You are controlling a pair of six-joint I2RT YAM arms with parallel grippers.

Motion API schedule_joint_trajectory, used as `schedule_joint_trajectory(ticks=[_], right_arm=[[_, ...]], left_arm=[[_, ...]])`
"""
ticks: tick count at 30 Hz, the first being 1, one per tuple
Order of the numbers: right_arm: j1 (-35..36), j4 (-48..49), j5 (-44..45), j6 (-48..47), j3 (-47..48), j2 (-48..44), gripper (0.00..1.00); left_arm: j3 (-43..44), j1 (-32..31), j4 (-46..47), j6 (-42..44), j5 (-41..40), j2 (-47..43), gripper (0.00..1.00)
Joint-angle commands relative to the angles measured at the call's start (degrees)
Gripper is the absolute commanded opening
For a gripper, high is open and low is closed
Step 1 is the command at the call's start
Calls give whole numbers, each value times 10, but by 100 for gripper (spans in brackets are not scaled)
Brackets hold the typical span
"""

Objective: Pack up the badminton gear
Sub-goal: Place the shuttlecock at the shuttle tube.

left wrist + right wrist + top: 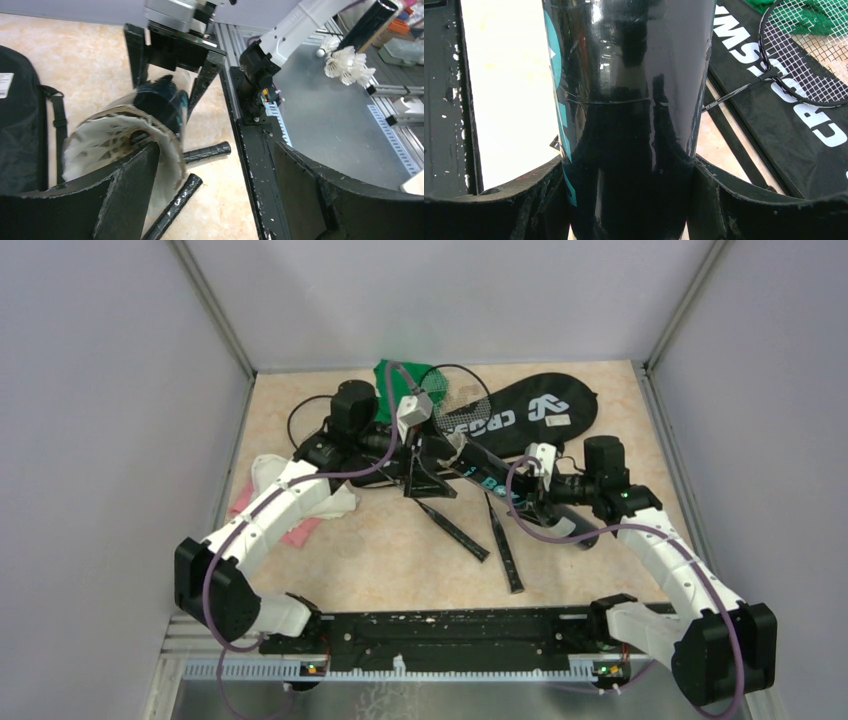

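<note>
One tube, right gripper clamping it — left gripper spread wide

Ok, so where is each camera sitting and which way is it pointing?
Top view: above and behind the arms, looking down on the table; left arm and right arm both show.
Left wrist: facing the tube's open end past the open left gripper.
Right wrist: looking along the right gripper, clamped around the tube.
Shared: all three show the tube; top and right wrist also show the bag.
</note>
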Motion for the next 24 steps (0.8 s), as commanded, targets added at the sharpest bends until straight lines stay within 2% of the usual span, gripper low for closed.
schedule_joint_trajectory(ticks=[1, 13, 18, 24], right_arm=[[2, 33, -22, 7, 8, -15, 34], [2, 39, -30, 17, 7, -15, 34], [1, 39, -19, 15, 7, -19, 34], [1, 36, -9, 12, 8, -17, 34]], left_arm=[[23, -28, -43, 75, 11, 7, 91], [42, -78, -86, 129, -21, 43, 93], [51, -78, -112, 162, -45, 34, 99], [61, -60, -146, 201, -62, -1, 99]])
